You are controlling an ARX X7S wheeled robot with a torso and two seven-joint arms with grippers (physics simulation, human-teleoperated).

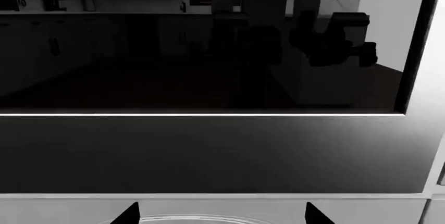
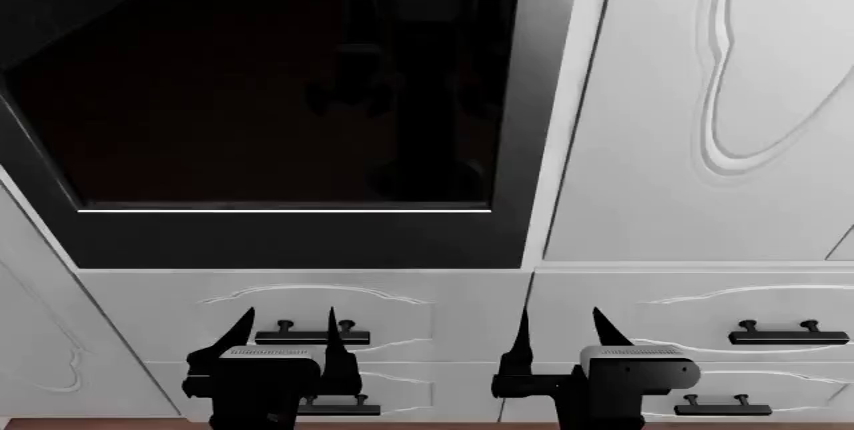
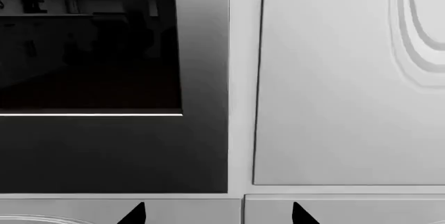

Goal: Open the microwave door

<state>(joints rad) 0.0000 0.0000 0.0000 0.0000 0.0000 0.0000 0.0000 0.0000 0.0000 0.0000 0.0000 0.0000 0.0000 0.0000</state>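
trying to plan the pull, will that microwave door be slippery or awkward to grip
Probably slippery: the microwave door is glossy enough to mirror the room. Likely awkward too, since no handle shows on it, unlike the drawers below. It looks like a rigid panel that should swing, not flex.

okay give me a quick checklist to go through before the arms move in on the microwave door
1. Microwave door in head view: ok, shut flush in the white cabinetry.
2. Left gripper open and empty: ok.
3. Right gripper open and empty: ok.
4. Grippers touching the door: not ok, both sit low, in front of the drawers beneath it.
5. Door handle or release located: cannot tell, none shows on the dark glass or frame.
6. Hinge side known: cannot tell.
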